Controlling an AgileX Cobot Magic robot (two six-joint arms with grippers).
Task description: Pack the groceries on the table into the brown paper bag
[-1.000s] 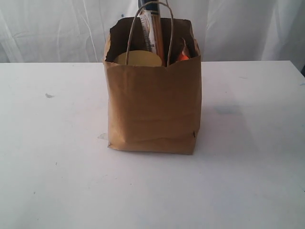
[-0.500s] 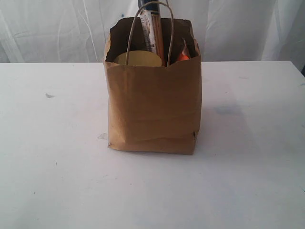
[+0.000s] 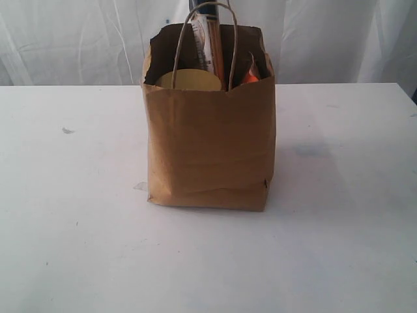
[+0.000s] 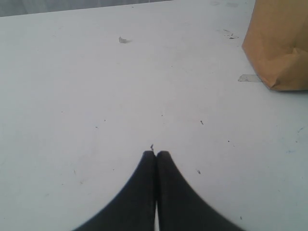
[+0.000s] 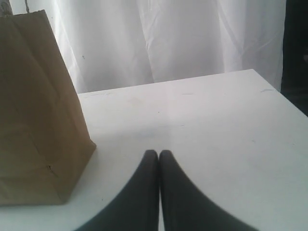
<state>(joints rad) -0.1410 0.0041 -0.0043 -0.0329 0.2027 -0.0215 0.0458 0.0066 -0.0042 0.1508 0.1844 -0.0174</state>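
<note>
The brown paper bag (image 3: 208, 147) stands upright in the middle of the white table (image 3: 78, 248), its handle loops up. Groceries show above its ragged rim: a tan jar lid (image 3: 189, 80), a tall packet (image 3: 207, 42) and something orange (image 3: 251, 77). Neither arm appears in the exterior view. My left gripper (image 4: 155, 153) is shut and empty over bare tabletop, with a corner of the bag (image 4: 279, 43) some way off. My right gripper (image 5: 159, 152) is shut and empty too, and the bag's side (image 5: 33, 120) stands close beside it.
A white curtain (image 3: 326, 39) hangs behind the table. Small dark specks and a grey smudge (image 3: 310, 150) mark the tabletop. A scrap of tape (image 4: 249, 77) lies by the bag's base. The table's far corner (image 5: 260, 77) shows in the right wrist view.
</note>
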